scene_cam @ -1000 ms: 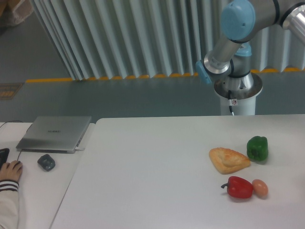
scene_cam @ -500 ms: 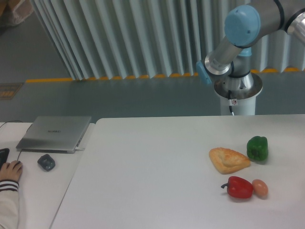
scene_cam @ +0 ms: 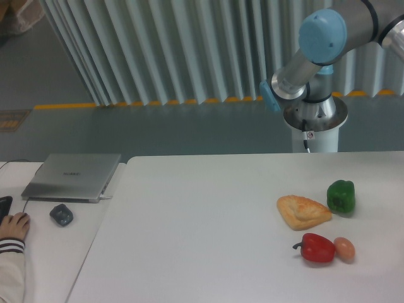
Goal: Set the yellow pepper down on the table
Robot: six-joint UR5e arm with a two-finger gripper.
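Camera view — table [scene_cam: 208, 227], pincer unseen

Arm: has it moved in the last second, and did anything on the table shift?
The arm's blue elbow joint drifted slightly right and down. The gripper and yellow pepper are out of view. The pastry, green pepper, red pepper and egg stayed put on the table.
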